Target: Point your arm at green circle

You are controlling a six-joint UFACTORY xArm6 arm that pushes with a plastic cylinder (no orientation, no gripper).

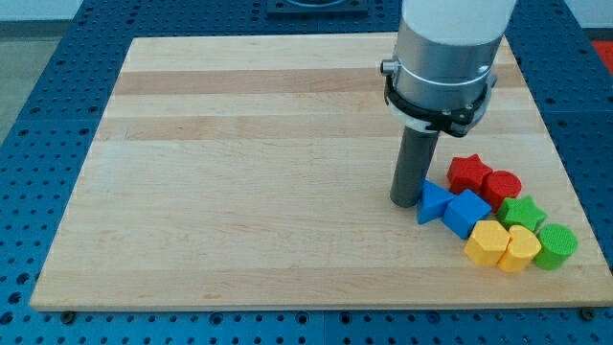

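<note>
The green circle, a short green cylinder block (556, 246), sits at the view's lower right, the outermost piece of a tight cluster near the wooden board's (239, 172) right edge. Touching its left side you see a yellow heart-like block (520, 249) and, beyond that, a yellow hexagon block (488, 241); just above it lies a green star block (522, 213). Further up sit a red round block (502, 186) and a red star block (468, 173); leftward, a blue cube (466, 212) and a blue triangle block (433, 202). Your tip (405, 202) rests just left of the blue triangle, well apart from the green circle. The rod carries no fingers.
</note>
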